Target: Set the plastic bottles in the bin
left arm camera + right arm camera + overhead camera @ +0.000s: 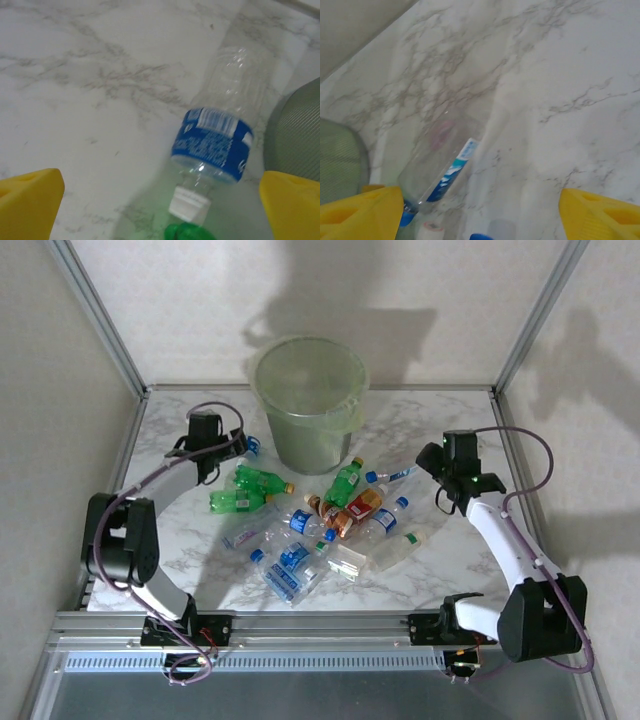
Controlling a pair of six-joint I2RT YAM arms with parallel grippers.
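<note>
Left hand (160,207) fingers apart, empty, poised over clear blue-labelled bottle (220,135) on surface (75,75); approach step. Next: descend, clamp body, lift into bin (295,135) at right.

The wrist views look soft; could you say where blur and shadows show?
Left wrist: the blue-labelled bottle is smeared, label text unreadable. Right wrist: the clear bottle is hazy. Top external: sharp, with shadows on the back wall behind the bin.
</note>
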